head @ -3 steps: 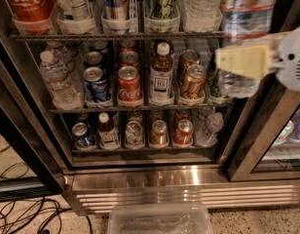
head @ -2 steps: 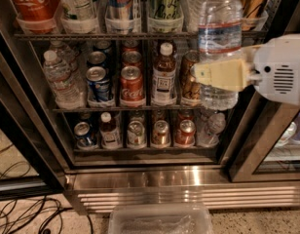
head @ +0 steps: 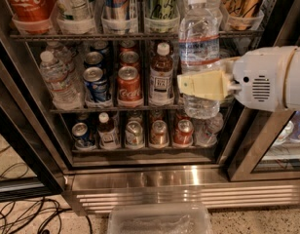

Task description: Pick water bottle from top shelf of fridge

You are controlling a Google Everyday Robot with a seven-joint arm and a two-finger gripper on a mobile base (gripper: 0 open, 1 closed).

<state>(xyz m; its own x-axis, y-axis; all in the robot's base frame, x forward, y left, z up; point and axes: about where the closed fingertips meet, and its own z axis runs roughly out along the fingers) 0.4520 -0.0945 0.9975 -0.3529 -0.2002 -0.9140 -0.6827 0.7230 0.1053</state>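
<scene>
The water bottle (head: pixel 198 38) is large, clear and ribbed, with a white cap and a red label band. It hangs upright in front of the fridge (head: pixel 140 179), its base level with the middle rack. My gripper (head: pixel 196 85) comes in from the right on a white arm and is shut on the bottle's lower half; one cream finger (head: pixel 206 86) crosses the front. The top shelf (head: pixel 82 35) is a dark wire rack holding clear tubs with a Coca-Cola bottle and tall cans.
A brown tea bottle (head: pixel 161 74), several cans and a small crinkled bottle (head: pixel 57 79) stand on the middle rack, and more cans on the lowest. The glass door (head: pixel 267 150) stands open at left. A clear plastic bin (head: pixel 159 221) and cables (head: pixel 23 216) lie on the floor.
The gripper has moved left and down with the water bottle in it, from the right edge of the fridge to in front of the middle rack.
</scene>
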